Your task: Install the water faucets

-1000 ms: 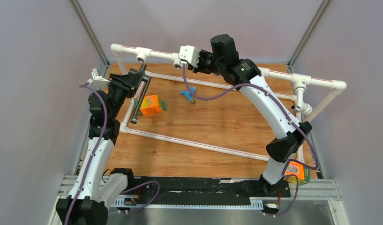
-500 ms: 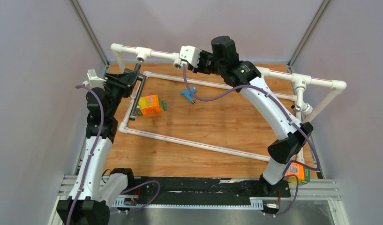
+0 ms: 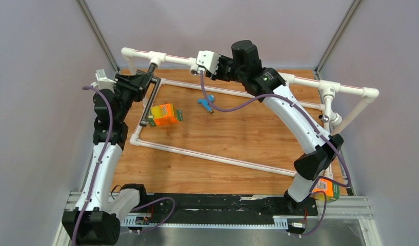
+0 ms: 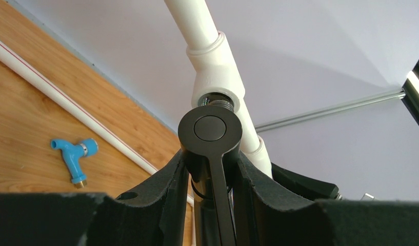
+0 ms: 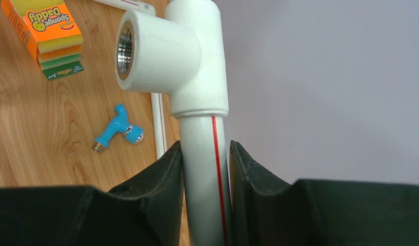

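Left gripper (image 4: 212, 171) clamps the dark faucet (image 4: 210, 128), threaded end at the tee socket (image 4: 217, 77) mouth. Right gripper (image 5: 204, 166) grips the white pipe (image 5: 202, 148). I must hold threads square to the socket while twisting.

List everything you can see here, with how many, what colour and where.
dark-brown faucet: one, dark brown, at far-rail tee socket
blue faucet: one, blue, on table, far middle
orange box: two, orange, one inside the frame, one by right arm's base
pipe frame: one, white, around table
table: one, wood-brown, underneath
left fingers: two, black, clamped on dark-brown faucet
right fingers: two, black, clamped on pipe frame's far rail
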Robot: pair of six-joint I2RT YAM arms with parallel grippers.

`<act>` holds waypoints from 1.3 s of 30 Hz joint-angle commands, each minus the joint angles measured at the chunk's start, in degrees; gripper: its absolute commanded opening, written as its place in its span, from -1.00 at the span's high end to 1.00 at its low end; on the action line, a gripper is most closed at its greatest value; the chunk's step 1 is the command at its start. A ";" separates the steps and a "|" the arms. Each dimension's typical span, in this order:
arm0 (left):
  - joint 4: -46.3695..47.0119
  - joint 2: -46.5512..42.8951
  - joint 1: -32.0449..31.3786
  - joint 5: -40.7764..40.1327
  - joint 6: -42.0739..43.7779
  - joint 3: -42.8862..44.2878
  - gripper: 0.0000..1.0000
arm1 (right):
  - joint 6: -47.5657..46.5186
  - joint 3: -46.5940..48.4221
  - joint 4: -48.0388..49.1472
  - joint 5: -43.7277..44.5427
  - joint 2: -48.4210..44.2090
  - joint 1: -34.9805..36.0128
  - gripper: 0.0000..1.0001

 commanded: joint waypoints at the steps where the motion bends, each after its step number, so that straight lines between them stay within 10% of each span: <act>1: 4.63 -0.14 0.39 0.90 -1.19 2.88 1.00 | 5.84 -1.67 -0.23 1.96 -0.08 -0.14 1.00; 39: 14.66 -2.60 -0.14 -6.22 -12.26 -7.40 1.00 | 6.81 -4.05 1.79 -0.41 -0.61 -0.14 1.00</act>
